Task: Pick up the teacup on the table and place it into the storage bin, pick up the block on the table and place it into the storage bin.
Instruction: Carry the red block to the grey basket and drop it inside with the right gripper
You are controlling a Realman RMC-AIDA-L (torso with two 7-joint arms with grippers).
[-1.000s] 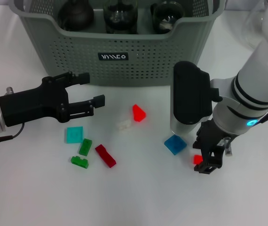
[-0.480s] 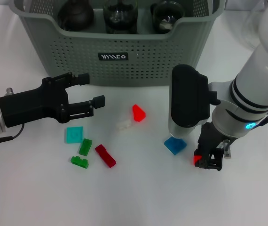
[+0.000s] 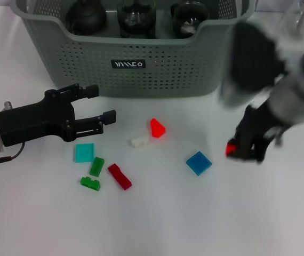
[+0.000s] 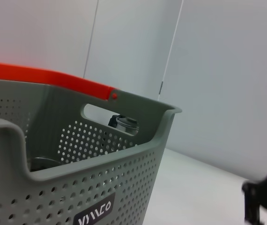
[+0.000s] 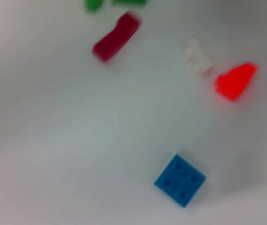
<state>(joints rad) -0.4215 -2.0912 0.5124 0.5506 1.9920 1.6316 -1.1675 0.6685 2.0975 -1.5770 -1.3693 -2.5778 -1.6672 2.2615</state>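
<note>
Head view first: we take the storage bin [image 3: 136, 56] as our landmark. Our right gripper [image 3: 242, 145] hangs in front of the bin's right corner, just off it, blurred by motion, with a small red block [image 3: 230, 149] pinched between its jaws and off the table. The bin's open mouth lies up and away from those jaws and toward our left, so we judge the coming move to be a carry over the near wall before letting go. The right arm slants down from the upper right, wrist low. Inside the bin we see three dark vessels along the far side; we cannot tell which, if any, is the teacup. In front of the bin lie the loose pieces: a red wedge [image 3: 157, 128], a white piece [image 3: 139, 141], a blue square block [image 3: 199, 162], a teal tile [image 3: 85, 152], two green bricks [image 3: 94, 174] and a dark red brick [image 3: 120, 176]. Our left gripper [image 3: 105, 104] hovers in front of the bin's left half, jaws spread, holding nothing, forearm level.

Left wrist view: we see the bin's near corner, its cut-out handle and label, with the other arm a dark blur beyond it.

Right wrist view: we look down on the blue block [image 5: 180, 180], wedge, white piece and dark red brick; our own fingers do not show.
</note>
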